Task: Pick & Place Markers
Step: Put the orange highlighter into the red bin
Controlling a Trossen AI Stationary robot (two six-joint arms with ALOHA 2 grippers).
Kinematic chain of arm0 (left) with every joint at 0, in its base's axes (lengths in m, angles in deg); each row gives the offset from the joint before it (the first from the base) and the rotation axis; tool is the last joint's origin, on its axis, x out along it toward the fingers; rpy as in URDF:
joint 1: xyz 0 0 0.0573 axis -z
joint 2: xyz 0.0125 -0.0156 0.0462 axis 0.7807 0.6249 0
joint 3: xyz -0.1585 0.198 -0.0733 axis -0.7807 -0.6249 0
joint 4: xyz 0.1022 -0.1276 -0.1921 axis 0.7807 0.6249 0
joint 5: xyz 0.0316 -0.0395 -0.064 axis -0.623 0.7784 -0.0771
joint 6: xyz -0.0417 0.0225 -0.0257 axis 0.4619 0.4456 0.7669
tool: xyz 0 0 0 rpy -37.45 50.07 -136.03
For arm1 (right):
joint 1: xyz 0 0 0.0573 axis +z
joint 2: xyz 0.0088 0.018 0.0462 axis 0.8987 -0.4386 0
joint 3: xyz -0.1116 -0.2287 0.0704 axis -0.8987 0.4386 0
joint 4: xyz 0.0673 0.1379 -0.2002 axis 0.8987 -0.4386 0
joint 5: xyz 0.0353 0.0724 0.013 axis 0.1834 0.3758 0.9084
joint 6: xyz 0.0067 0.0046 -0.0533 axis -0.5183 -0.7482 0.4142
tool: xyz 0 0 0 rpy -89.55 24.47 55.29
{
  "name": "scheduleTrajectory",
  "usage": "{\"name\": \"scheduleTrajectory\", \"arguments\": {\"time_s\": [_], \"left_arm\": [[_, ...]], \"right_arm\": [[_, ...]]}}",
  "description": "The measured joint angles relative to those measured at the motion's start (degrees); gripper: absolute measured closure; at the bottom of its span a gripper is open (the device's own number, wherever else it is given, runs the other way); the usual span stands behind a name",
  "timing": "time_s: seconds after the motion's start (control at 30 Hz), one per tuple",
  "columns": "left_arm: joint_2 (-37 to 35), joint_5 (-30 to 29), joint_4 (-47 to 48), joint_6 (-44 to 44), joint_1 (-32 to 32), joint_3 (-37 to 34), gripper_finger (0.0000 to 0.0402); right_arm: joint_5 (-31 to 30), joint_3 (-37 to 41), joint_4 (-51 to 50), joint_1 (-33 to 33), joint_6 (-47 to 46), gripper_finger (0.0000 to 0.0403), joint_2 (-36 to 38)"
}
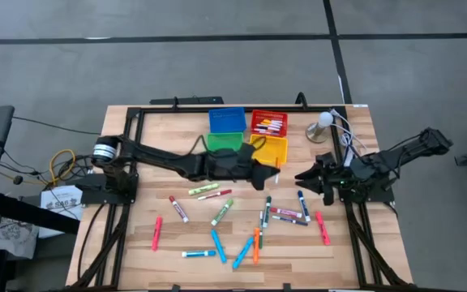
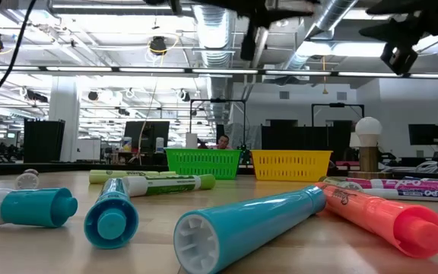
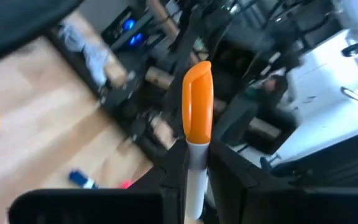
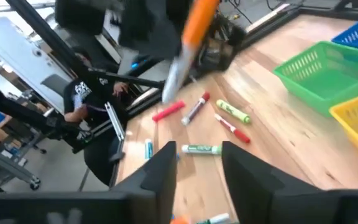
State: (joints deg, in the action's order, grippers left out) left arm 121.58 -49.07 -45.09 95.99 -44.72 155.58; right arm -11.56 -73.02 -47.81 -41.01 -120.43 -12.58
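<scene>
My left gripper (image 3: pixel 194 180) clamps orange-capped marker (image 3: pixel 197 106) upright, near yellow bin (image 1: pixel 271 148); right gripper (image 4: pixel 194 162) parted, empty, farther off.

bench (image 1: pixel 136 251): pale wood, smooth, visible grain
markers (image 2: pixel 257 224): glossy smooth plastic
bins (image 2: pixel 202 163): perforated plastic mesh
fingers (image 4: pixel 160 171): matt dark plastic

Teal markers (image 2: pixel 257 224) lie before green bin (image 2: pixel 202 163) and yellow bin (image 2: pixel 291 164).

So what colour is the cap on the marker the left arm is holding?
Orange, on a white body. The marker in the left tool shows best in the left wrist view.
</scene>
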Motion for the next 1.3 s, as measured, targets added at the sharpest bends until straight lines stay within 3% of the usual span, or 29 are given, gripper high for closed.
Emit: {"name": "scheduleTrajectory", "arguments": {"time_s": [0.27,0.4,0.77,1.3], "left_arm": [[-3.27,-0.02,0.5,-2.53,-1.04,0.02,0.0351],[-3.17,0.02,1.01,-2.26,-0.93,0.02,0.0351],[-3.12,-0.5,4.11,-1.89,-0.54,0.02,0.0351],[-3.1,-0.68,5.56,-1.46,-0.5,0.0,0.0351]], "right_arm": [[0.04,0.0,12.94,-3.48,1.84,0.0171,-7.51],[1.07,0.0,17.11,-6.25,1.93,0.0144,-10.91],[11.71,-0.02,25.16,-13.36,0.89,0.0141,-15.97],[18.18,-2.48,31.23,-16.47,-0.43,0.0141,-24.86]]}}
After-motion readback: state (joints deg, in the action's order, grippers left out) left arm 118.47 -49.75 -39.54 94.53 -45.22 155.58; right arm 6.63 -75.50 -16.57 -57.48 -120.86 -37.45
